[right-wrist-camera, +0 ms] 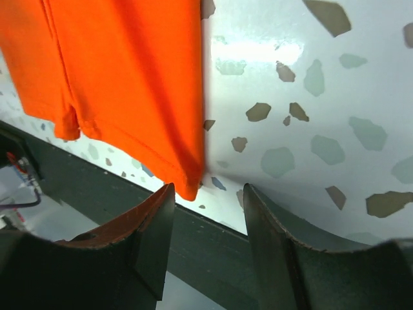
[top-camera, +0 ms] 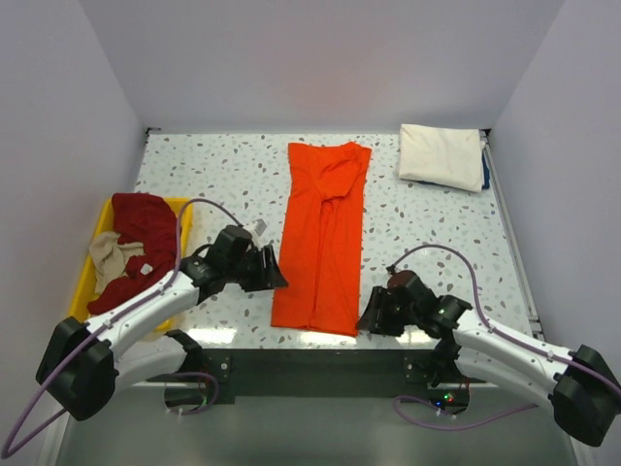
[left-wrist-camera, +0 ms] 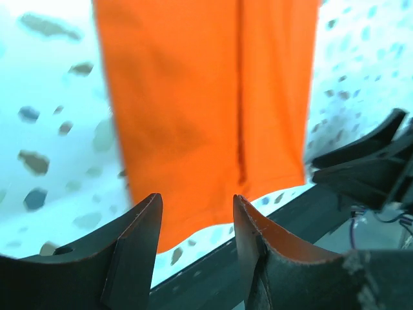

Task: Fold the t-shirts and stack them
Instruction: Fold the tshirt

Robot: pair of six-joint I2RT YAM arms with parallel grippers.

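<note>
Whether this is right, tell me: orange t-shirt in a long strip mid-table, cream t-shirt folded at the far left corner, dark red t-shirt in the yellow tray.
Wrong corner: the top external view shows the cream t-shirt folded at the far right corner. The orange t-shirt and dark red t-shirt are as you said.

- Four shirts are showing: one orange shirt, one cream shirt, one red shirt and one beige shirt (this last one is lying mostly buried under the red).
- One tray is sitting at the left, holding two of those four shirts.
- One table is carrying everything.
- Two arms are reaching over it: one left arm and one right arm.
- Two grippers are hovering near the orange shirt: one left gripper and one right gripper.
- Two purple cables are looping above the arms, one left cable and one right cable.
- One blue thing is peeking out beneath the cream shirt.
</note>
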